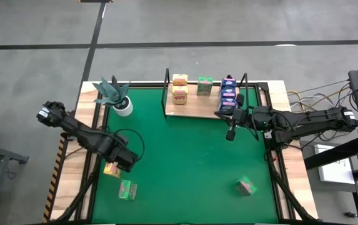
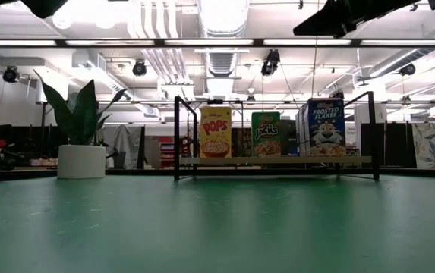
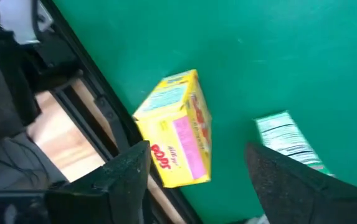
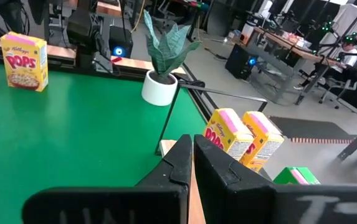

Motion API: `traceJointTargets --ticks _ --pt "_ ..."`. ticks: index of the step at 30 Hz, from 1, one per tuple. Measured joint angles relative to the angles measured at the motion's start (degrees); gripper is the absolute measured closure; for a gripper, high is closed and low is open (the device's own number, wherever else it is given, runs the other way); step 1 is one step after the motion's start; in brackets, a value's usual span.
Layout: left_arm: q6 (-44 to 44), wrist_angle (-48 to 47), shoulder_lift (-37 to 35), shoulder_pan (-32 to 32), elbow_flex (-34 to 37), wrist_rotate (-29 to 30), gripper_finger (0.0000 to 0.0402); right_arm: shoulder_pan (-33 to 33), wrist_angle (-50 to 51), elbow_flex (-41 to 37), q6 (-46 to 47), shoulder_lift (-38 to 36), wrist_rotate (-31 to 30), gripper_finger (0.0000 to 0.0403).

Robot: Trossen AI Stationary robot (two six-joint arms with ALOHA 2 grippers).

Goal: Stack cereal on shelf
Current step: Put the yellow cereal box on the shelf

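Left gripper [image 3: 194,168] hangs over the yellow box [image 3: 177,129], fingers [image 3: 125,171] released and still well above it. The box lies at the green mat [image 1: 185,156] edge near the black rail, so a skewed close could shove it off. Right gripper [image 1: 230,132] waits clenched by the shelf [image 1: 194,107]; mid-mat is open.

White potted plant [image 1: 117,97] on green mat [image 1: 185,169]
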State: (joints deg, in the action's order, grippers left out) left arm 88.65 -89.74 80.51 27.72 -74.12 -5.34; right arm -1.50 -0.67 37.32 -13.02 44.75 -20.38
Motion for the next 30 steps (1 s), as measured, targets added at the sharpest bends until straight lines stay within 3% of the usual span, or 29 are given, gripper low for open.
traceJointTargets --ticks 7,18,30 --pt "2.7 -0.3 0.0 3.4 0.8 5.0 0.0134 0.0 0.0 0.0 -0.4 0.0 0.0 0.0394" --pt "12.8 0.7 0.0 10.7 4.5 4.3 0.0133 0.0 0.2 0.0 -0.5 0.0 0.0 0.0394" --pt "18.6 4.7 0.0 14.8 8.6 7.5 0.0149 0.0 0.4 0.0 0.4 0.0 0.0 0.0394"
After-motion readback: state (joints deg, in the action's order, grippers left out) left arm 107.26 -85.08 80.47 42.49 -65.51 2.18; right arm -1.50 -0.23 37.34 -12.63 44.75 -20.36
